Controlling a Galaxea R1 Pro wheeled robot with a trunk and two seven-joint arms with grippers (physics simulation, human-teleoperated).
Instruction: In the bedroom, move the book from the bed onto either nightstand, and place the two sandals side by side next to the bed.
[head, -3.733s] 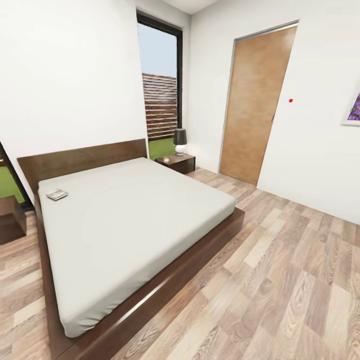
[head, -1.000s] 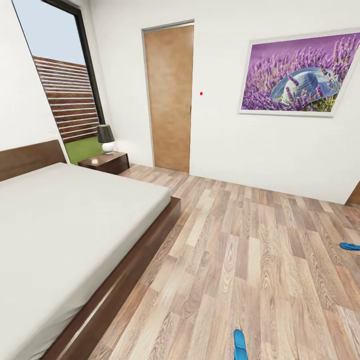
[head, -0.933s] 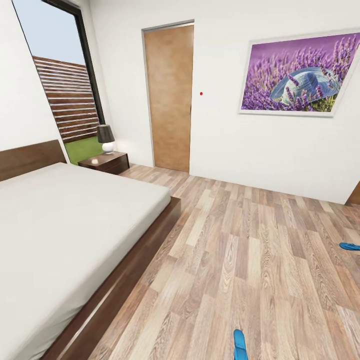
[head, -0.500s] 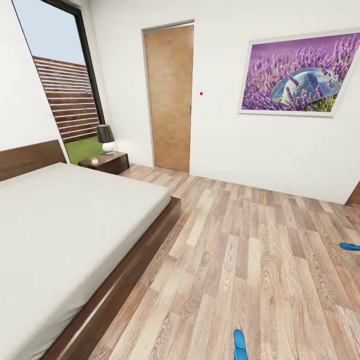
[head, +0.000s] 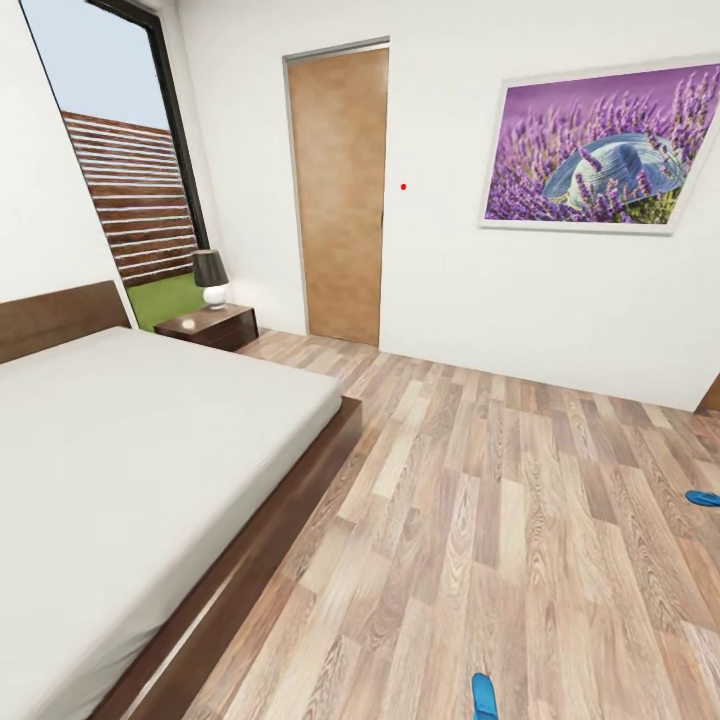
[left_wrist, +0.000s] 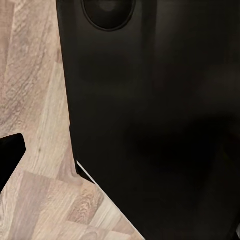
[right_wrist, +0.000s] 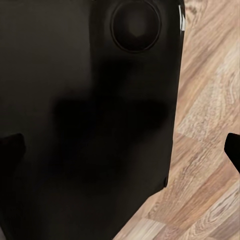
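The bed (head: 120, 450), with its off-white mattress and dark wood frame, takes up the left of the head view. Beyond its far corner, a dark reddish nightstand (head: 208, 326) stands by the window. On the wood floor lie two blue sandals, far apart: one sandal (head: 484, 696) at the lower edge of the head view, the other sandal (head: 702, 497) at the right edge. The book is out of view. My left gripper (left_wrist: 120, 160) and right gripper (right_wrist: 120, 150) hang by my black body over the floor, fingertips wide apart and empty.
A small lamp (head: 211, 277) stands on the nightstand. A shut wooden door (head: 338, 195) and a framed lavender picture (head: 595, 145) are on the far wall. A tall window (head: 125, 170) is behind the nightstand. Wood floor (head: 480, 480) stretches between the bed and the wall.
The camera has swung right from the headboard end, so the book has left the view and both sandals have come in. In the last half second the view shifted slightly.
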